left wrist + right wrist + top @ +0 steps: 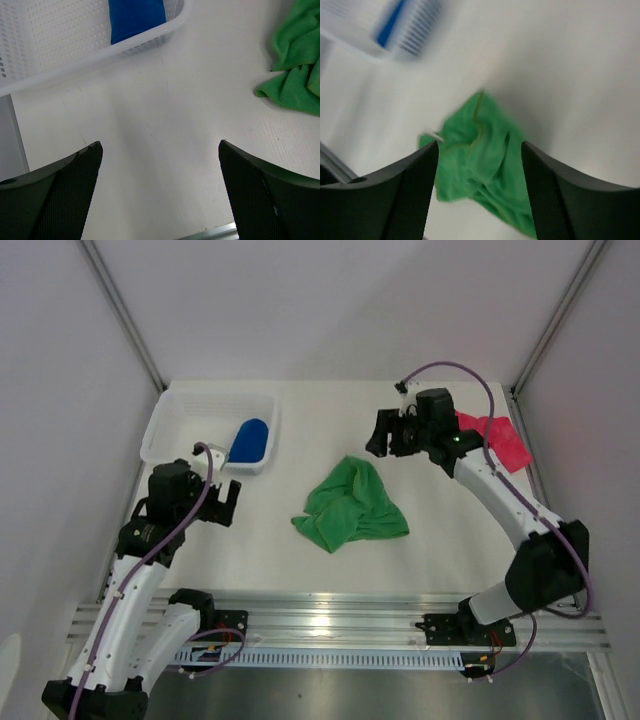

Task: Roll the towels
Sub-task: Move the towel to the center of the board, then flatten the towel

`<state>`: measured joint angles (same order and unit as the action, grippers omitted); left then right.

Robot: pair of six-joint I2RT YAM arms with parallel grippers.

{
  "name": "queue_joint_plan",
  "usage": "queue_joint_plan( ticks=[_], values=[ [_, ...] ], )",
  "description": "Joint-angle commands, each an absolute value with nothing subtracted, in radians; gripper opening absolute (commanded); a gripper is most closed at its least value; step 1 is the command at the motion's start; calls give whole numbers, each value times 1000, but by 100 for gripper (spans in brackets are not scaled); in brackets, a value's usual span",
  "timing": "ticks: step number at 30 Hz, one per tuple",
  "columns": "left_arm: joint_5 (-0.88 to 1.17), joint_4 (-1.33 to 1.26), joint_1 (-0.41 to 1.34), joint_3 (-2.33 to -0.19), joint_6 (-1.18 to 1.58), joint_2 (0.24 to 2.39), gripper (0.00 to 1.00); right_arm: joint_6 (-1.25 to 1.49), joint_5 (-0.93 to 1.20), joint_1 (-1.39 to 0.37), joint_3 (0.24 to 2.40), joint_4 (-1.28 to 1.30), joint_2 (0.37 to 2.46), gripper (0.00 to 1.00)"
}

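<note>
A crumpled bright green towel (352, 505) lies on the white table (330, 410) between the arms. A royal blue towel (249, 440), rolled up, sits in the white mesh basket (175, 420) at the back left. A pink-red towel (500, 440) lies bunched at the back right, partly behind the right arm. My right gripper (386, 438) hovers beyond the green towel, open and empty; its wrist view shows the green towel (480, 160) on the table below the gripper (480, 145). My left gripper (222, 503) is open over bare table near the basket.
In the left wrist view the left gripper (160, 145) faces the basket rim (150, 42) with the blue towel (135, 17) inside and a green towel edge (295, 75) at right. White walls enclose the table. A metal rail (340, 610) runs along the near edge.
</note>
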<state>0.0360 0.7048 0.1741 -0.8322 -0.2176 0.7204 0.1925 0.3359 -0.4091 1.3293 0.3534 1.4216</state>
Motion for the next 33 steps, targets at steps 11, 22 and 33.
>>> queue_joint_plan(
  ticks=[11, 22, 33],
  values=[
    [86, 882, 418, -992, -319, 1009, 92, 227, -164, -403, 1227, 608, 1539, 56],
    [155, 873, 646, -1345, -324, 1560, 82, 354, -18, -328, 993, 608, 1522, 32],
    [201, 733, 749, -1407, -229, 1828, 80, 376, 126, -330, 761, 483, 1451, 42]
  ],
)
